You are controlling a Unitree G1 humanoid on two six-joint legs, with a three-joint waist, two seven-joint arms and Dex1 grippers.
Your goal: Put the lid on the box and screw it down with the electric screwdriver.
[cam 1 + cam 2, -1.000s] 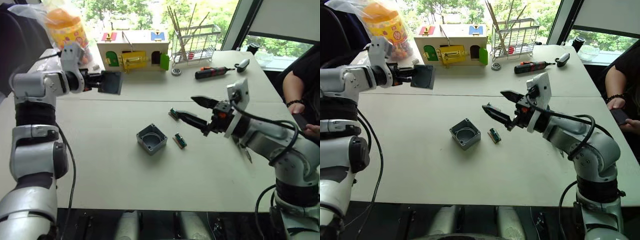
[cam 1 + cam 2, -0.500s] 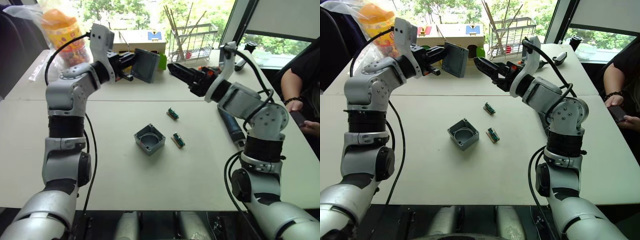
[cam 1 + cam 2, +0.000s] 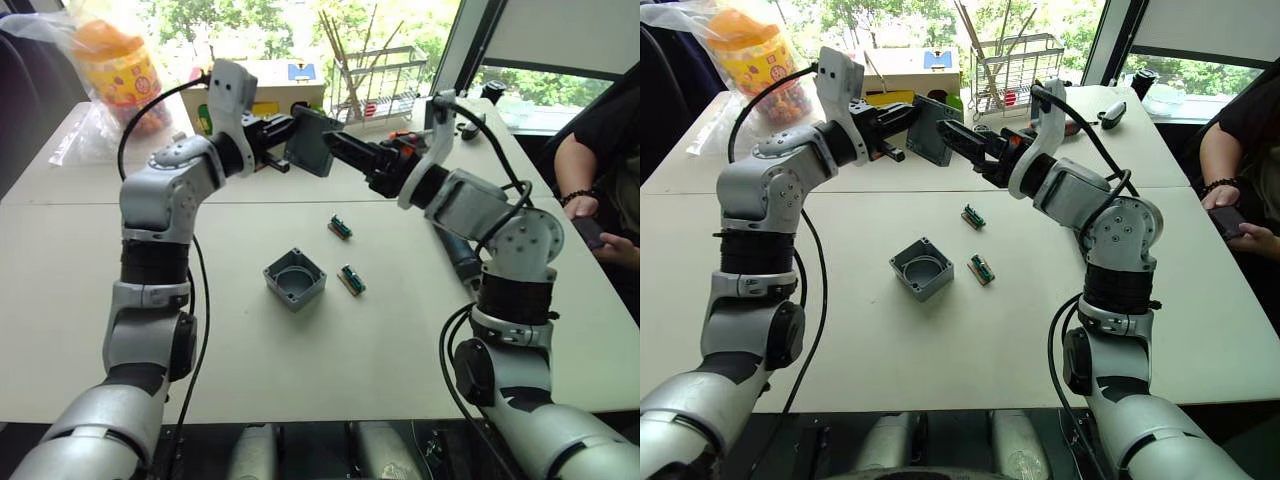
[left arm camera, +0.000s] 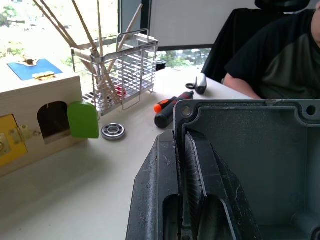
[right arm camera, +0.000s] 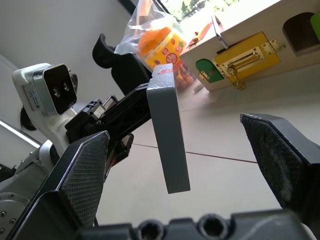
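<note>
- Left gripper [image 3: 902,118] raised above counter [image 3: 940,330], fingers clamped on lid [image 3: 933,129] rim.
- Box [image 3: 920,268] on counter at center, open side up.
- Right gripper [image 3: 958,138] at lid's 3 o'clock, fingers spread wide.

We found no text, number or brand that could be read. The orange jar [image 3: 112,62] in its clear bag carried a printed label, but its characters were too small and blurred for us to make out.
</note>
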